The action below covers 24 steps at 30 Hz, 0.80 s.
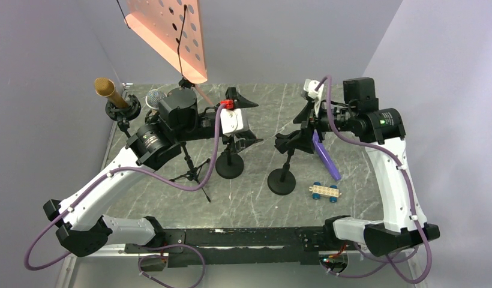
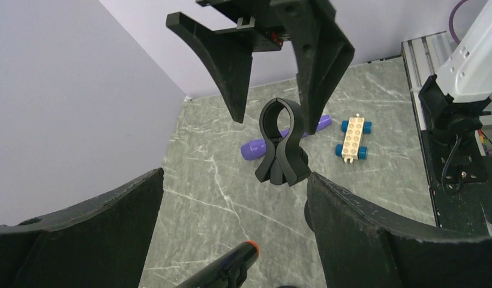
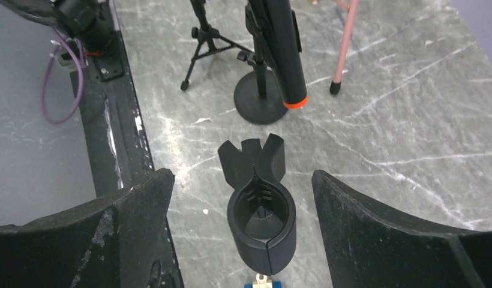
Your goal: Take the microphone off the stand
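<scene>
The microphone (image 3: pixel 284 48) is a black tube with an orange ring at its lower end. It sits tilted in the clip of a round-based stand (image 3: pixel 260 103). In the left wrist view its orange-ringed end (image 2: pixel 234 263) shows low between my fingers. My left gripper (image 2: pixel 234 195) is open, with the jaws above the microphone and not touching it. In the top view the left gripper (image 1: pixel 254 122) hides the microphone. My right gripper (image 3: pixel 242 180) is open around the empty clip (image 3: pixel 261 222) of a second round-based stand (image 1: pixel 282 181).
A tripod stand (image 1: pixel 192 173) stands behind the left arm, with a silver-headed microphone (image 1: pixel 155 98) above it. A gold microphone (image 1: pixel 105 89) sits in a stand at the far left. A purple object (image 1: pixel 325 157) and a toy block car (image 1: pixel 324 191) lie at the right. A pink perforated panel (image 1: pixel 171 30) hangs above.
</scene>
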Motion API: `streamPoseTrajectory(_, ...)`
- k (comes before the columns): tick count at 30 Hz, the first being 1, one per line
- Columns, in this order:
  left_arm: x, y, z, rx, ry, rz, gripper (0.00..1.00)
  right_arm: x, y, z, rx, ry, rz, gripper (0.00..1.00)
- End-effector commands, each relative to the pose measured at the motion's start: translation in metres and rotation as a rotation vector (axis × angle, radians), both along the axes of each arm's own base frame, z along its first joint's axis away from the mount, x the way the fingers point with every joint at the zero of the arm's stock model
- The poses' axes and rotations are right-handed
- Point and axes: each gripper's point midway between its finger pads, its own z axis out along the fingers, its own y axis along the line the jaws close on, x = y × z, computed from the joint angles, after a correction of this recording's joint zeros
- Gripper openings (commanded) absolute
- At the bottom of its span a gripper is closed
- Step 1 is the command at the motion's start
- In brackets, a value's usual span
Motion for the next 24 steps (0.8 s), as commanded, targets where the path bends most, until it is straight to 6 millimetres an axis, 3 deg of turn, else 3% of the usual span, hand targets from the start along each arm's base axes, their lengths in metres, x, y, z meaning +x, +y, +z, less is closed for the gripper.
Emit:
streamPoseTrajectory(1,-0.006,0.009,0.012,-0.027,-0.043,-0.004,0.93,0.007,-0.002,-0.02,-0.1,0.005,-0.021,0.88)
streamPoseTrajectory(4,-0.006,0.01,0.009,-0.022,-0.042,-0.008,0.93,0.01,-0.002,-0.035,-0.141,0.013,-0.035,0.82)
streamPoseTrajectory(19,-0.007,0.008,0.008,-0.02,-0.043,-0.02,0.93,0.022,-0.009,-0.062,-0.239,0.041,-0.108,0.52)
streamPoseTrajectory(24,-0.006,0.009,0.008,-0.018,-0.046,-0.017,0.92,0.026,-0.007,-0.064,-0.234,0.05,-0.114,0.31)
